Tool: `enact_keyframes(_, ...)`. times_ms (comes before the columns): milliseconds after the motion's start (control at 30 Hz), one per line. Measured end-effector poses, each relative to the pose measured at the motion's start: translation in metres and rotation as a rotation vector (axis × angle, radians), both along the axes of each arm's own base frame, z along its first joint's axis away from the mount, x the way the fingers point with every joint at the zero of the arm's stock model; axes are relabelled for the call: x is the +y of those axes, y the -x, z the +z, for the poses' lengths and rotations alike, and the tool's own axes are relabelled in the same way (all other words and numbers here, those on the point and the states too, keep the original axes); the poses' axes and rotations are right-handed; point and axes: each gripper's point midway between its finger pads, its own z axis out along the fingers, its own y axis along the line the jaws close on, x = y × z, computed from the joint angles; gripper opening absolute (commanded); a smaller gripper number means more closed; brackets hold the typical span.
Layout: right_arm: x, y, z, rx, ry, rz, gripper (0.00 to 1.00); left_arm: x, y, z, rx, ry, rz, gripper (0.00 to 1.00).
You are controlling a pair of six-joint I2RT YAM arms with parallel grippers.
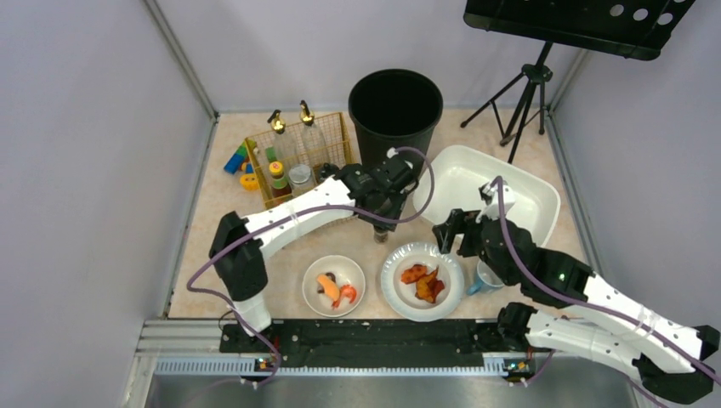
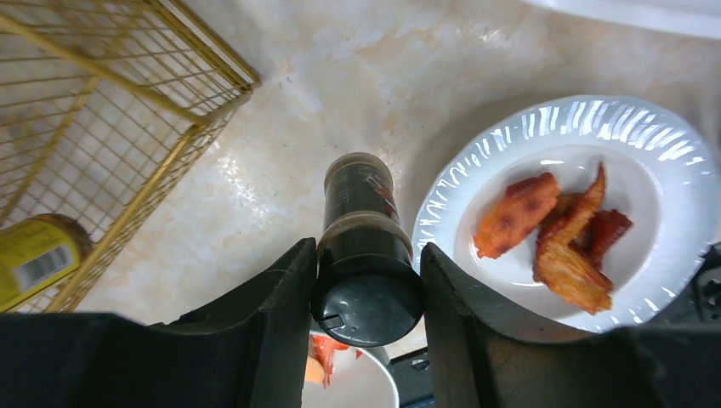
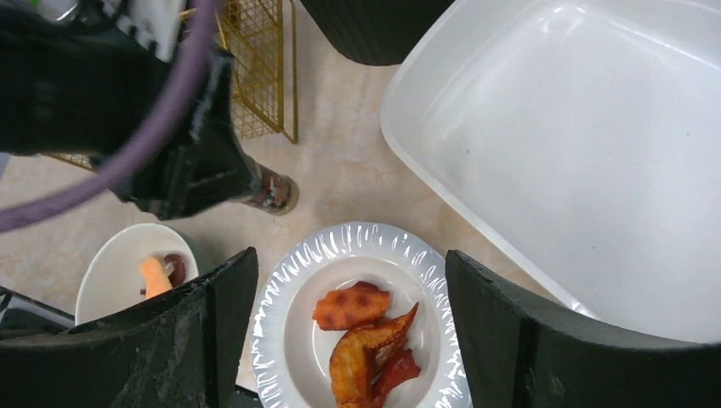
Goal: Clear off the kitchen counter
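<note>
Above the beige kitchen counter [image 1: 255, 212] is a dark spice bottle [image 2: 361, 212] with a black cap, held in the air between the gold basket and the plate. My left gripper [image 2: 367, 293] is shut on the bottle's cap, both fingers touching it; from above the gripper [image 1: 378, 219] hides most of the bottle. The bottle's base shows in the right wrist view [image 3: 274, 191]. My right gripper [image 3: 350, 314] is open and empty, above a white paper plate [image 3: 340, 238] of fried chicken wings [image 1: 423, 282].
A white bowl [image 1: 310, 285] with shrimp pieces sits left of the plate. A white tub [image 1: 527, 191] lies at the right, a black bin [image 1: 395, 106] at the back, and a gold wire basket [image 1: 298, 161] of bottles at the back left. A blue cup [image 1: 486, 279] stands by my right arm.
</note>
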Motion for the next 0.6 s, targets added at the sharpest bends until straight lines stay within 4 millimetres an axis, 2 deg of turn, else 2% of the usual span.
enact_keyframes(167,0.005,-0.002,-0.002,0.003,-0.002,0.002,0.79,0.005,-0.005,0.054,-0.11,0.07,0.005,0.0)
enact_keyframes(333,0.011,-0.004,-0.004,0.011,0.002,0.011,0.78,0.023,-0.012,0.104,-0.233,0.104,0.023,0.0)
enact_keyframes(467,0.017,-0.005,-0.005,0.014,-0.005,0.024,0.78,0.038,-0.024,0.126,-0.281,0.111,0.056,0.0)
enact_keyframes(600,0.02,-0.006,-0.002,0.011,-0.018,0.031,0.77,0.063,-0.043,0.126,-0.285,0.081,0.117,0.0)
